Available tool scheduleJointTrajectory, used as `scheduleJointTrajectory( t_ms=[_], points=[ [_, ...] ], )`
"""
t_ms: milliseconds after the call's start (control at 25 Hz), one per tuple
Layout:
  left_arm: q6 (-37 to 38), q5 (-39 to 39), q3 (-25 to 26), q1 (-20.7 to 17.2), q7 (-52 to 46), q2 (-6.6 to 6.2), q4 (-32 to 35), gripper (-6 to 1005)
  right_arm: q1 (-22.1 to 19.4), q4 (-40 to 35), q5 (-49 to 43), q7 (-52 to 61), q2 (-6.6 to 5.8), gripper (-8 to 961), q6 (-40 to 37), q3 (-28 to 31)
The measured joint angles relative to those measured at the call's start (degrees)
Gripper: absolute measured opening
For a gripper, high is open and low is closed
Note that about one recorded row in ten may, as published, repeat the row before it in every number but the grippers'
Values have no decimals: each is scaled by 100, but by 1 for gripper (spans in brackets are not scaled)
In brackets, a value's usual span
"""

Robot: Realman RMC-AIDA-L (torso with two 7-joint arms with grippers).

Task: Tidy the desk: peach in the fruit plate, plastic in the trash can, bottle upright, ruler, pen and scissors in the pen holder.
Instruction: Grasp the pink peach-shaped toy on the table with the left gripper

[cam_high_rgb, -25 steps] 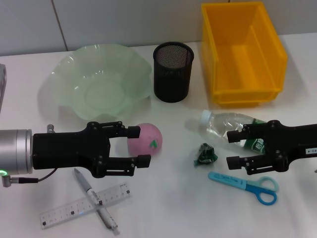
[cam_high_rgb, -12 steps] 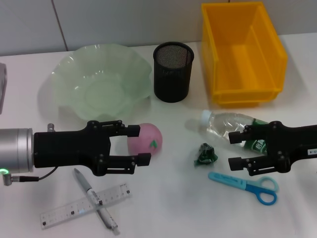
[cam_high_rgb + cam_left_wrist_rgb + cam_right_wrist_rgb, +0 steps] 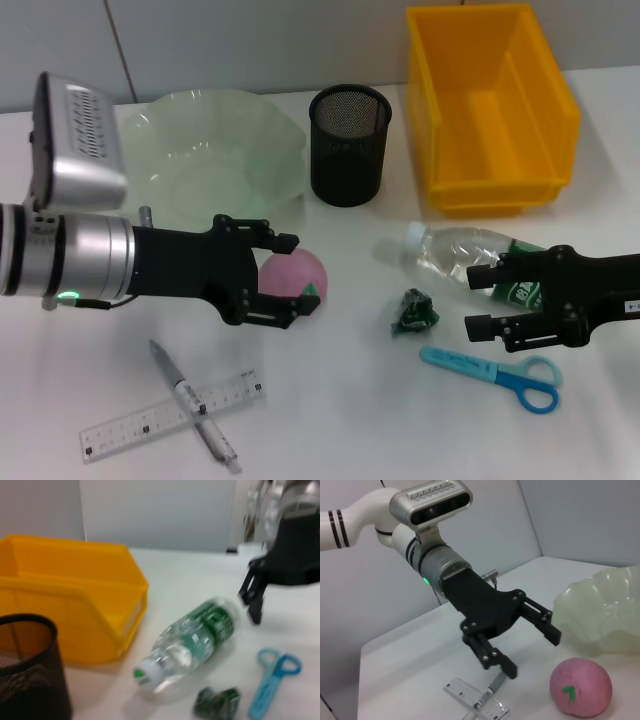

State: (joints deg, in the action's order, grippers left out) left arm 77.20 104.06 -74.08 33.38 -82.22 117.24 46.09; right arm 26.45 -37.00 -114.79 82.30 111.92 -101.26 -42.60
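Observation:
The pink peach (image 3: 296, 276) lies on the table in front of the green fruit plate (image 3: 200, 180). My left gripper (image 3: 298, 273) is open, one finger on each side of the peach in the head view. In the right wrist view this left gripper (image 3: 532, 650) stands a little apart from the peach (image 3: 581, 686). A clear bottle (image 3: 455, 250) lies on its side, and crumpled green plastic (image 3: 415, 310) and blue scissors (image 3: 495, 370) are near it. My right gripper (image 3: 478, 298) hangs open beside the bottle's labelled end. The pen (image 3: 190, 405) lies crossed over the ruler (image 3: 170, 415).
The black mesh pen holder (image 3: 349, 145) stands behind the peach. The yellow trash can (image 3: 490, 110) is at the back right. In the left wrist view the bottle (image 3: 190, 640) lies between the trash can (image 3: 65, 605) and the right gripper (image 3: 250, 600).
My left arm has turned at the wrist and pushed right, so its open fingers now flank the peach. The right gripper has barely shifted.

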Motion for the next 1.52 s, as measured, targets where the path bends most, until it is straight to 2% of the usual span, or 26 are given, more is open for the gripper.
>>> scheduleJointTrajectory(
  t_ms=[40,120,200,320,400,800,1080,1400,1520],
  points=[
    [-118,267,32,4,-11,71,150,785,0,0,0,0,0,763,0,0],
    [-118,267,32,4,-11,71,150,785,0,0,-14,1,1,763,2,9],
    [-410,551,-100,50,-22,129,302,785,0,1,-16,3,2,763,3,9],
    [-571,554,-172,68,-26,131,303,785,0,1,-19,4,7,763,13,9],
    [-908,592,-431,79,-33,133,304,785,0,1,-21,5,11,763,28,7],
    [-1553,634,-1050,97,-37,133,242,784,0,1,-33,5,8,762,45,6],
    [-1706,757,-1082,194,-122,140,-1,785,0,1,-42,5,1,761,46,6],
    [-1760,757,-1110,186,-171,150,-28,731,23,0,-44,5,-11,760,27,6],
    [-1827,763,-1154,182,-201,150,-46,672,36,1,-43,5,-14,760,23,3]
  ],
)
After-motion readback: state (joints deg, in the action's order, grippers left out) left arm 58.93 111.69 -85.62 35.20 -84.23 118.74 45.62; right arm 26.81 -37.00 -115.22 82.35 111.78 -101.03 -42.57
